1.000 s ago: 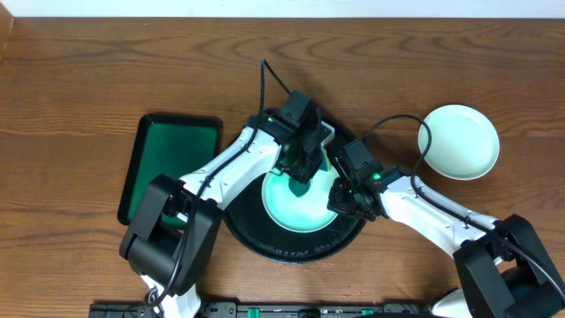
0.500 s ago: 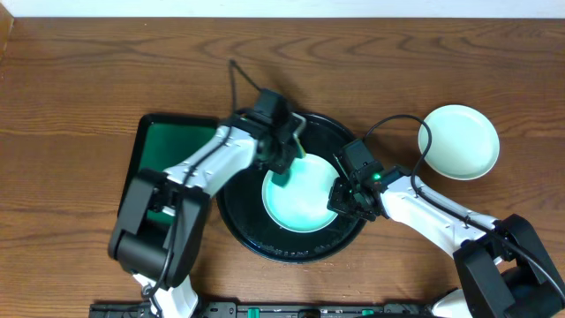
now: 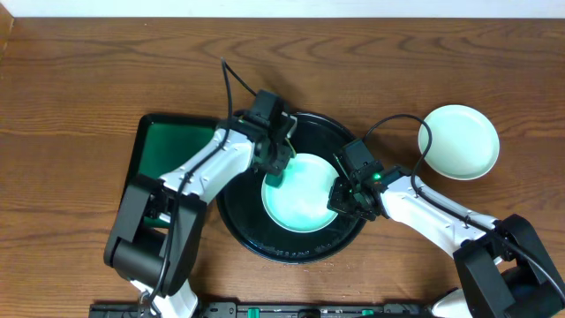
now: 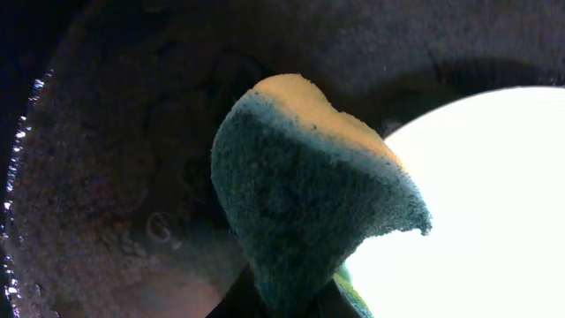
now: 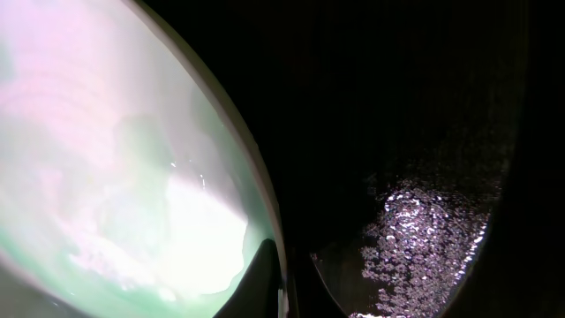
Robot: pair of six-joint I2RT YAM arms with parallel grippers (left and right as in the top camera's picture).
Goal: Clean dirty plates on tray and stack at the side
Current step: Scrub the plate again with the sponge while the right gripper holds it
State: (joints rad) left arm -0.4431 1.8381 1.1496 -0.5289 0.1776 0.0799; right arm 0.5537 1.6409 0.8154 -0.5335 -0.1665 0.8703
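Note:
A mint-white dirty plate (image 3: 303, 196) lies on the round black tray (image 3: 265, 243). My left gripper (image 3: 277, 166) is shut on a green and yellow sponge (image 4: 300, 190) and holds it at the plate's upper left edge, over the tray floor (image 4: 106, 177). My right gripper (image 3: 339, 196) is shut on the plate's right rim (image 5: 265, 212), one finger inside the rim and one outside. The wet plate fills the left of the right wrist view (image 5: 97, 168). A second plate (image 3: 458, 141) lies on the table at the right.
A rectangular green tray (image 3: 168, 159) with a dark rim sits left of the black tray. Water drops glisten on the black tray floor (image 5: 424, 221). Cables arch over both arms.
My left gripper has moved left with the sponge, from above the plate's top to its upper left edge. The right gripper and plate have stayed put.

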